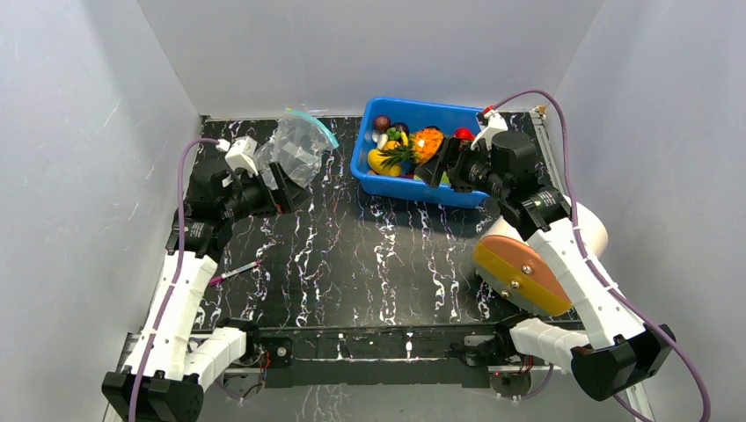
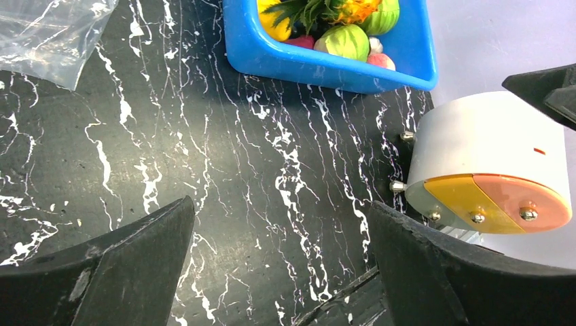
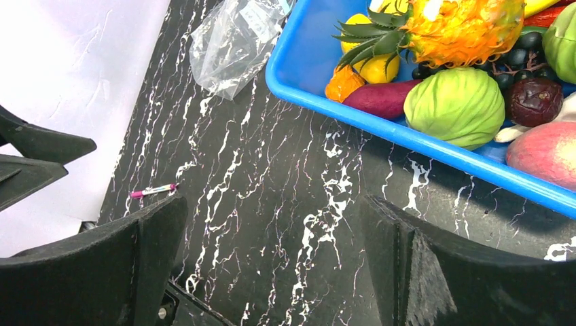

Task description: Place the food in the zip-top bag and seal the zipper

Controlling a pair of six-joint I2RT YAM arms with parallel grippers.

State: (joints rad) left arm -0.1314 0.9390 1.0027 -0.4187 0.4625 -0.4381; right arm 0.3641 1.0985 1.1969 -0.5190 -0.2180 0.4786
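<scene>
The clear zip-top bag (image 1: 299, 148) lies crumpled at the back left of the table, its teal zipper (image 1: 315, 123) along the far edge. It also shows in the wrist views as a bag (image 2: 47, 34) (image 3: 234, 44). The food (image 1: 406, 145) is piled in a blue bin (image 1: 413, 189): a yellow banana (image 1: 380, 161), a green cabbage (image 3: 455, 105), a leafy orange fruit (image 3: 462, 27) and others. My left gripper (image 1: 286, 187) (image 2: 282, 210) hangs open just in front of the bag, empty. My right gripper (image 1: 440, 165) (image 3: 275, 204) is open at the bin's near wall, empty.
A pink-and-white pen (image 1: 233, 272) (image 3: 153, 191) lies on the black marbled table (image 1: 369, 264) near the left arm. A white and orange object (image 2: 489, 163) stands right of centre. White walls enclose the table on three sides.
</scene>
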